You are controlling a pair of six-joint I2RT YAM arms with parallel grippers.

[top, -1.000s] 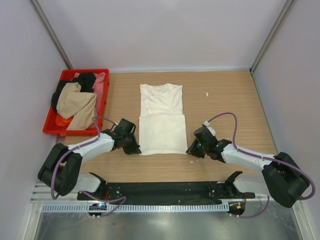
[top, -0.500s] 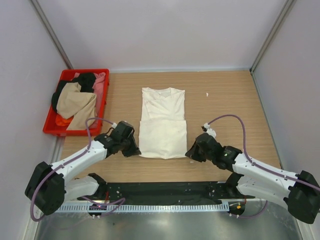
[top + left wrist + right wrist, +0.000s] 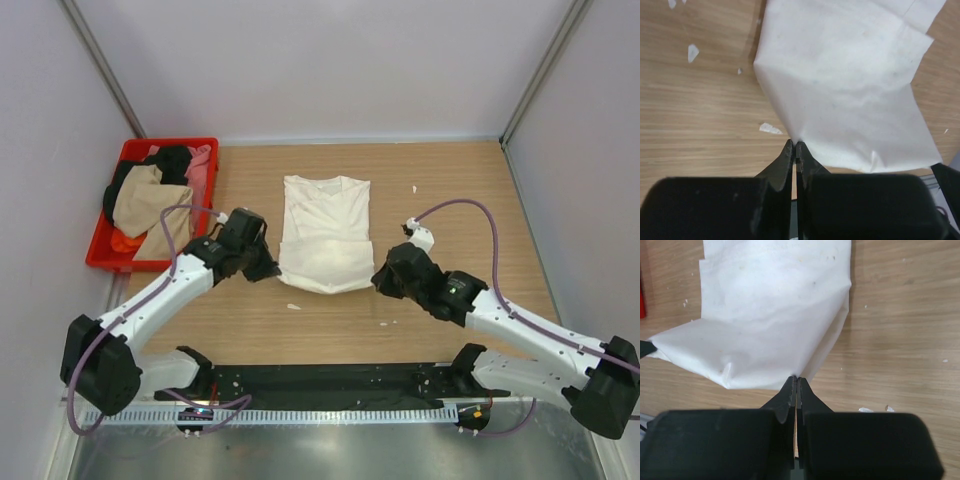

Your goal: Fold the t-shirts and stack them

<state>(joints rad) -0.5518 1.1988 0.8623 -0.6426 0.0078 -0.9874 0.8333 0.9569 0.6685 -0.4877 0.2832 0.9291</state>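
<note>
The cross-fold of the large cream cloth t-shirt point(image 3: 325, 225) looked to be the step in hand. The shirt lay in the middle of the pale wooden surface point(image 3: 450, 190), narrowed to a long panel with its collar at the far end and its near hem raised off the wood. The left pincer point(image 3: 794, 146) was clenched on the hem's left corner and the right pincer point(image 3: 796, 381) on its right corner. Next, I judged, both corners would need carrying toward the collar level and in step, then laying edge to edge before letting go. Counted: one shirt out, two pincers, and one red plastic crate point(image 3: 110, 262) at the far left holding a heap of shirts point(image 3: 150, 205) (tan, black, pink and orange cloth showed; how many garments I could not tell).
</note>
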